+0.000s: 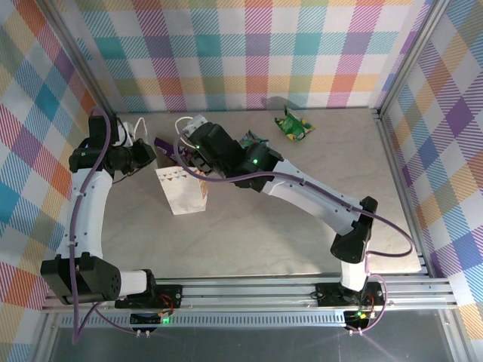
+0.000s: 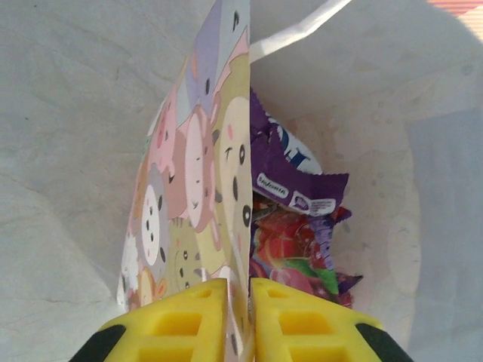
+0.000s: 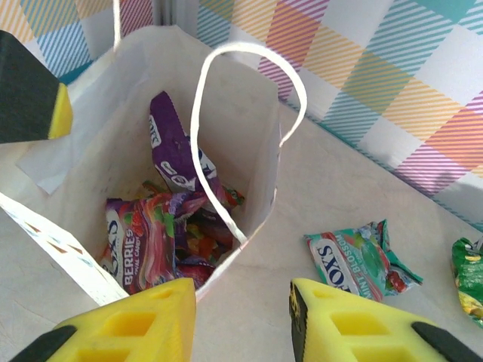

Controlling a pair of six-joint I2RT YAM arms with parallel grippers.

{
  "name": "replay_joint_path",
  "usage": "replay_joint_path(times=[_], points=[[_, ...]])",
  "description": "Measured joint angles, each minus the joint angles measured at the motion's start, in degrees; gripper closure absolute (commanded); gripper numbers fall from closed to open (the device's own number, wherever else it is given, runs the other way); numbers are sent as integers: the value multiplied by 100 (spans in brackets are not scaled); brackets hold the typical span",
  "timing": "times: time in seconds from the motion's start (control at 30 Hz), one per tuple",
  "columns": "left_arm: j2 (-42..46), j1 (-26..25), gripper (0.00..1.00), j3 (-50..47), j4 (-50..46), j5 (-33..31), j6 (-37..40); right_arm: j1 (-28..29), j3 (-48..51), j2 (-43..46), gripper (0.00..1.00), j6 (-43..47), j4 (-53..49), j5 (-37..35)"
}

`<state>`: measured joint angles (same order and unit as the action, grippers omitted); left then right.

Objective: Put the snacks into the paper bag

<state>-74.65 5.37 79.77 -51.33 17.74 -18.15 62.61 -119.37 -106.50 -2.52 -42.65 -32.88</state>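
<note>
The paper bag (image 1: 179, 192) stands open at the table's left middle. My left gripper (image 2: 240, 302) is shut on its animal-printed wall (image 2: 196, 173) at the rim. Inside lie several snacks, among them a purple packet (image 3: 170, 143) and a red berries packet (image 3: 139, 241). My right gripper (image 3: 241, 317) hovers open over the bag's near corner with nothing between its fingers. A teal snack (image 3: 358, 260) lies on the table right of the bag (image 3: 256, 143), also visible from above (image 1: 253, 139). A green snack (image 1: 294, 124) lies farther back right.
Plaid walls (image 1: 256, 53) close off the back and both sides. An aluminium rail (image 1: 302, 290) runs along the near edge. The bag's white cord handle (image 3: 226, 113) arches across its mouth. Bare tabletop (image 1: 302, 226) stretches right of the bag.
</note>
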Motion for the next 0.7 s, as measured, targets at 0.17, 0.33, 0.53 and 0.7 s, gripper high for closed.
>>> replay_joint_path(times=[0.17, 0.33, 0.53, 0.7], points=[[-63, 0, 82, 133, -216, -138, 175, -315, 914, 494, 58, -238, 227, 258], [-85, 0, 80, 155, -271, -197, 240, -1047, 1821, 1119, 57, -748, 431, 691], [-90, 0, 79, 162, -271, -188, 236, -1766, 2723, 1790, 55, -1353, 715, 1211], [-129, 0, 78, 219, -299, -186, 238, -2312, 3456, 2138, 55, -1904, 981, 1867]])
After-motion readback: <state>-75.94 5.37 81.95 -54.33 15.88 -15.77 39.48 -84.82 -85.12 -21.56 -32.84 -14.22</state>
